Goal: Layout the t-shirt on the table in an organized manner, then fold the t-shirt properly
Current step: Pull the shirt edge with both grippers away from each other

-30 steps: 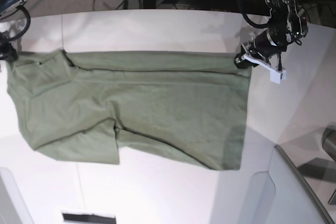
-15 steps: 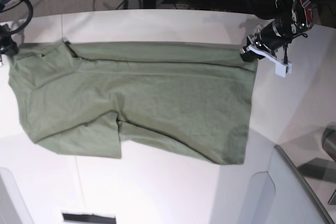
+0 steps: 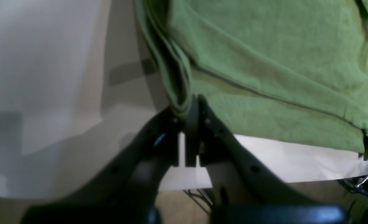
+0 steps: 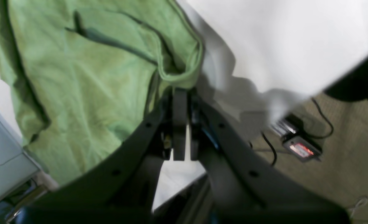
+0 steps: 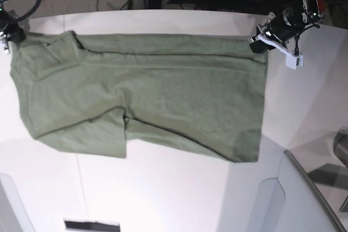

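The shirt (image 5: 141, 96) lies spread over the upper half of the base view on the table (image 5: 163, 199), its top edge stretched between two corners near the table's far rim, one at the upper left and one at the upper right. The left gripper (image 5: 256, 44), upper right in that view, is clamped together on the hem corner; its wrist view shows a bunched roll of cloth (image 3: 180, 102) pinched right at the tips. The right gripper (image 4: 180, 88) is likewise closed on a fold of fabric at the shoulder end, seen centre frame in its wrist view; in the base view it sits at the far upper left and is mostly cut off. The main risk, as I judge it, is the thin bite: both grips hold only a rolled edge at the very tips, so more tension along the top edge could pull a corner free and let that side slump. The held corners also sit close to the far rim, so a release there could leave cloth hanging over the edge. A sleeve (image 5: 81, 134) is doubled under at the lower left and a crease runs below the top edge; if the shirt is set down like this, those wrinkles would carry into the fold.
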{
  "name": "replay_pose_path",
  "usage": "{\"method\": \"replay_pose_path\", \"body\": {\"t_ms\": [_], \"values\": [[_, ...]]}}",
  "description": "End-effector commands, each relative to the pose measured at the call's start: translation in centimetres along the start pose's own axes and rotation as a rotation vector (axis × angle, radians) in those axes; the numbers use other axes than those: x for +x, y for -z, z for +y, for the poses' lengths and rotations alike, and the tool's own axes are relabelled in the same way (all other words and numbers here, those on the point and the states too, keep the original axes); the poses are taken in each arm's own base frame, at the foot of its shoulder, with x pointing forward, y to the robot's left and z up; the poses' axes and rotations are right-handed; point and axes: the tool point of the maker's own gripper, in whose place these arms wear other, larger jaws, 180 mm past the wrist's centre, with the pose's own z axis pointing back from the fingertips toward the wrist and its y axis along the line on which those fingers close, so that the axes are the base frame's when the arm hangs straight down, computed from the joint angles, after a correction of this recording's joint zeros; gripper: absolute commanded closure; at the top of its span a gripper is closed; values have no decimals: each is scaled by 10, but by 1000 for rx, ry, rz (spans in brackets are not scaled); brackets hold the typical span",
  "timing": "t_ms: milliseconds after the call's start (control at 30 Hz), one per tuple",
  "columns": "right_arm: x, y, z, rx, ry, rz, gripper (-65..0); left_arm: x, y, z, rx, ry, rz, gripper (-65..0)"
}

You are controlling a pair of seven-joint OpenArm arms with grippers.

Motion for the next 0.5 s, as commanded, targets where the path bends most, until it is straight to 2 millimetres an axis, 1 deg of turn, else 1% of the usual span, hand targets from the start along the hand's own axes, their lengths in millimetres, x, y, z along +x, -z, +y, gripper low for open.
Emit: {"method": "replay_pose_path", "body": {"t_ms": [0, 133, 400, 467], "values": [[16, -7, 6, 16, -18, -41, -2, 9, -3, -2, -9, 13, -26, 0], [15, -7, 4, 13, -18, -38, -2, 2, -4, 2, 0, 4, -12, 0], [18, -9, 1, 5, -21, -46, -2, -2, -7, 4, 6, 4, -6, 0], [18, -9, 1, 5, -21, -46, -2, -7, -9, 6, 11, 2, 4, 0]]}}
